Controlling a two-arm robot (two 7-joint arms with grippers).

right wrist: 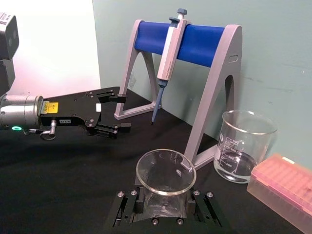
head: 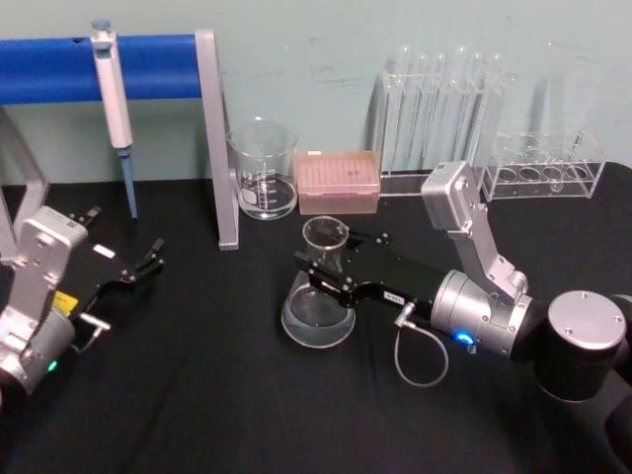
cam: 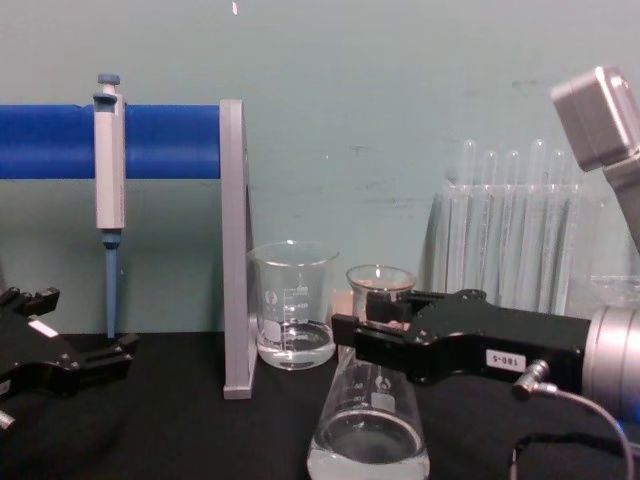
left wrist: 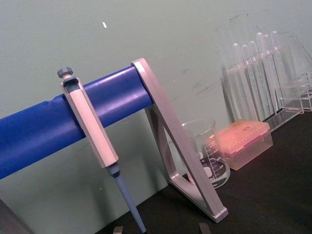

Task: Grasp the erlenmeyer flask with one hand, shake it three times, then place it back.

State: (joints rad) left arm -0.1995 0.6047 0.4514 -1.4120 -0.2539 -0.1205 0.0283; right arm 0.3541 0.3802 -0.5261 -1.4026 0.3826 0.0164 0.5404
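Conical clear-glass flask (head: 316,322) between flat black fingers (head: 331,284)

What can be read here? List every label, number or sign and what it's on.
"180-5": white label on the right gripper.
Too blurred to read: the small label and yellow sticker on the left gripper.
Too blurred to read: the printed scale on the beaker.
Too small to read: the white markings on the erlenmeyer flask.

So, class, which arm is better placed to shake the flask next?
Right. The right gripper has its jaws shut on the neck of the flask, which stands on the table. The left gripper sits open off to the left, well apart from the flask.
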